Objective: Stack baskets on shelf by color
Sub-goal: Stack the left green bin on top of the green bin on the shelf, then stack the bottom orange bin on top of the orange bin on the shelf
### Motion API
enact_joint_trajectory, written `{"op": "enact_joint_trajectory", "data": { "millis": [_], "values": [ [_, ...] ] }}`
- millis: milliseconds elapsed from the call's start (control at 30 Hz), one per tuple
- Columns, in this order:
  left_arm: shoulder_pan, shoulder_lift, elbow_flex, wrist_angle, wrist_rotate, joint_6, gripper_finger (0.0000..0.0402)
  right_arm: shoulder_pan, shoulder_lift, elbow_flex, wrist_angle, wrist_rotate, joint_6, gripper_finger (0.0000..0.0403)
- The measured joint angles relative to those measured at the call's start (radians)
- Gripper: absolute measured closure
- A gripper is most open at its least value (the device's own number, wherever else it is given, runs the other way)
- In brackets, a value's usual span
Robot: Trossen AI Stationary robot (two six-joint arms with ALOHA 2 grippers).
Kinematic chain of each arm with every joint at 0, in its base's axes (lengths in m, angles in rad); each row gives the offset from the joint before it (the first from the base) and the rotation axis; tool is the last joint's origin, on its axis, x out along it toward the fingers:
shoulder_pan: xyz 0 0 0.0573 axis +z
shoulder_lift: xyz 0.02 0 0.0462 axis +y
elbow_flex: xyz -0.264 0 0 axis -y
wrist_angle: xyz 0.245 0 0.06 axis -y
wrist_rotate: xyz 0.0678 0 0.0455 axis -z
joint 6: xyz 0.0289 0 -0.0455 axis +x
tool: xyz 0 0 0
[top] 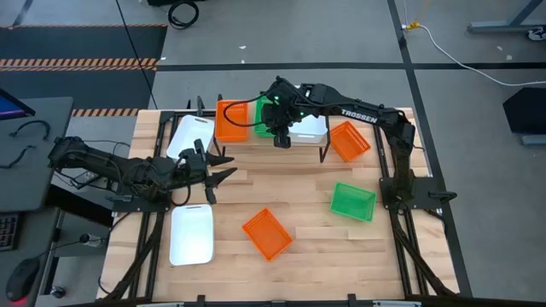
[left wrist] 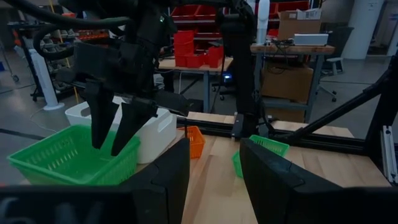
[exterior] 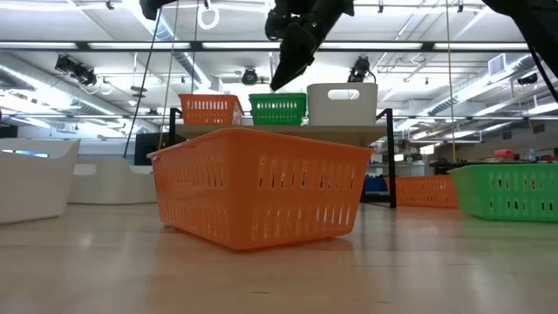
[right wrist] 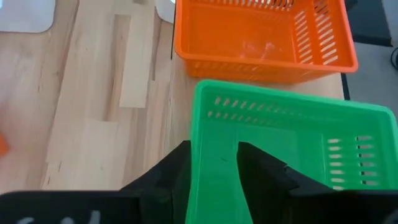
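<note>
Orange basket (exterior: 261, 187) nearest; right tool (top: 281, 139) spread, seemingly just above shelf's green basket (right wrist: 280, 155).

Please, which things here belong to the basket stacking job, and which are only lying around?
Job: shelf; orange baskets; green baskets; white baskets; right gripper over the shelf; left gripper, waiting.
Lying about: floor cables; computer mouse; red bins behind.

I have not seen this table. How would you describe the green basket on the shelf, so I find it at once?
Look at the far edge of the table, where a low wooden shelf stands on thin black legs. Three baskets sit on it in a row. The green basket is the middle one, between an orange basket and a white basket, directly under the right hand.
</note>
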Motion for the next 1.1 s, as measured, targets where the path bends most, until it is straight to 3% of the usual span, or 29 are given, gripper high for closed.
{"op": "enact_joint_trajectory", "data": {
  "millis": [267,600,867,1100],
  "values": [
    [0.0,0.0,0.0,-0.02,0.0,0.005,0.0253,0.07,-0.046,0.001,-0.01,-0.001,0.0,0.0266],
    [0.003,0.0,0.0,-0.022,0.0,0.006,0.0253,0.232,-0.068,-0.026,-0.24,-0.002,0.101,0.0267],
    [0.002,0.001,0.0,-0.112,0.0,-0.047,0.0253,0.361,-0.079,-0.137,-0.219,0.019,0.194,0.0268],
    [0.002,0.012,0.0,-0.129,0.018,-0.075,0.0253,0.441,-0.077,-0.266,-0.089,0.046,0.274,0.0268]
  ]
}}
